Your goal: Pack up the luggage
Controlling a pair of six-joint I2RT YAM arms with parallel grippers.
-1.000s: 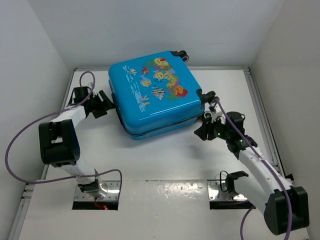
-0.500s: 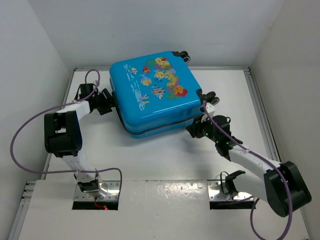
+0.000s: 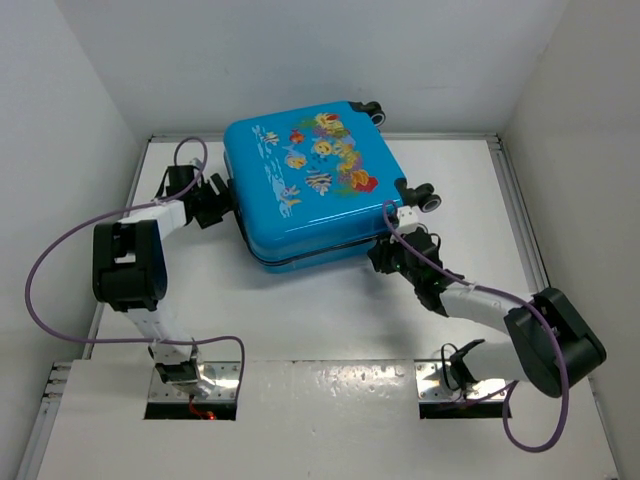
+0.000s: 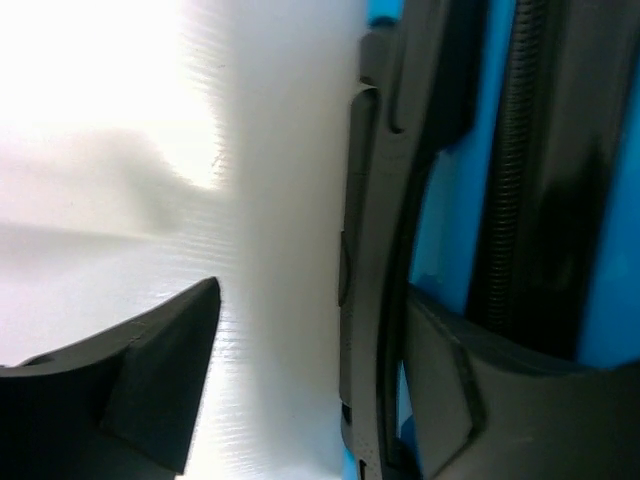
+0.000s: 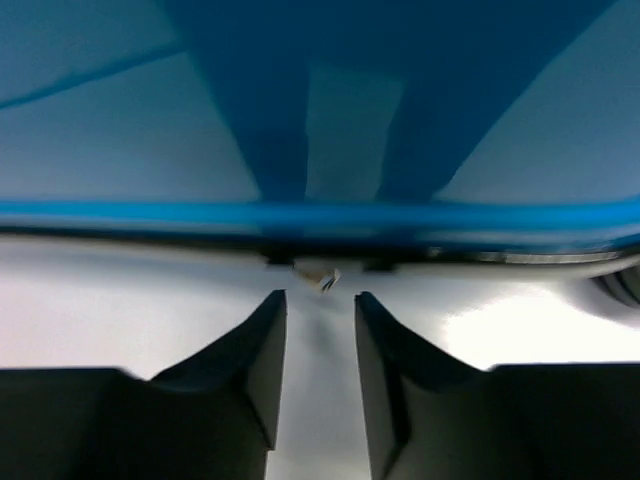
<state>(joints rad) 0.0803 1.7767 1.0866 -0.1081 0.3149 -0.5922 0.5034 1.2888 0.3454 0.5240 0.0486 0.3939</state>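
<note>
The luggage (image 3: 315, 190), a bright-blue hard-shell suitcase with fish prints, lies flat and closed at the table's middle back, its black wheels (image 3: 425, 195) to the right. My left gripper (image 3: 215, 200) is open at its left side. In the left wrist view the black side trim (image 4: 375, 250) stands between the spread fingers (image 4: 150, 390). My right gripper (image 3: 388, 255) is at the front right corner. In the right wrist view its fingers (image 5: 262, 350) stand a narrow gap apart with nothing between them. A small pale zipper pull (image 5: 318, 275) hangs just ahead under the blue shell (image 5: 320, 120).
White walls close in the table on the left, back and right. A metal rail (image 3: 520, 220) runs along the right side. The arm bases and mounting plates (image 3: 195, 385) sit at the near edge, and purple cables loop off both arms.
My right gripper has moved left and in to the suitcase's front right corner. My left gripper has moved up against its left side. The suitcase has shifted slightly to the right.
</note>
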